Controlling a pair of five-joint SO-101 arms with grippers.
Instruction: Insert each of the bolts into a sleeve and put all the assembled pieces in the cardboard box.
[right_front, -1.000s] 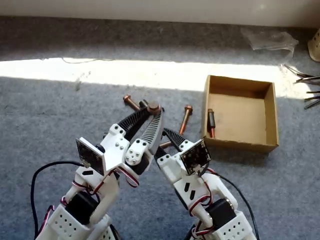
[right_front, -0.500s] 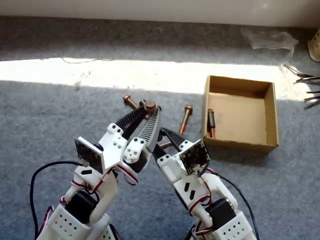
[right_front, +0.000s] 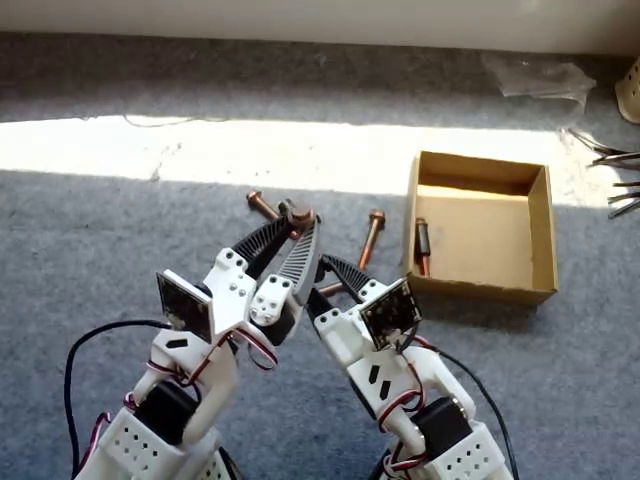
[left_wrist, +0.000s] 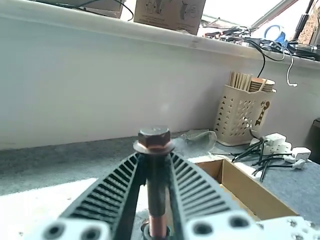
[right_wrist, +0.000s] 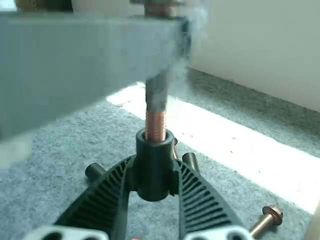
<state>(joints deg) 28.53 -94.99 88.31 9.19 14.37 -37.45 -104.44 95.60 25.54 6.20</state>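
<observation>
A copper bolt (left_wrist: 154, 165) with a hex head stands upright in my left gripper (left_wrist: 154, 172), which is shut on its shaft. Its threaded end (right_wrist: 156, 125) enters the top of a black sleeve (right_wrist: 154, 167), and my right gripper (right_wrist: 154, 182) is shut on that sleeve. In the high view the left gripper (right_front: 298, 225) and right gripper (right_front: 325, 280) meet just left of the cardboard box (right_front: 540, 235). One assembled piece (right_front: 422, 246) lies in the box. Three loose bolts (right_front: 262, 205) (right_front: 371, 238) lie on the carpet. Two loose sleeves (right_wrist: 95, 171) (right_wrist: 190, 161) lie behind the held one.
The grey carpet has a sunlit strip (right_front: 200, 145) across the back. A clear plastic bag (right_front: 530, 75) and black cables (right_front: 615, 165) lie at the far right. A cream basket (left_wrist: 245, 112) and cables (left_wrist: 270, 150) stand by the wall beyond the box.
The left gripper with the bolt has shifted slightly left and down toward the sleeve. The right arm has kept still.
</observation>
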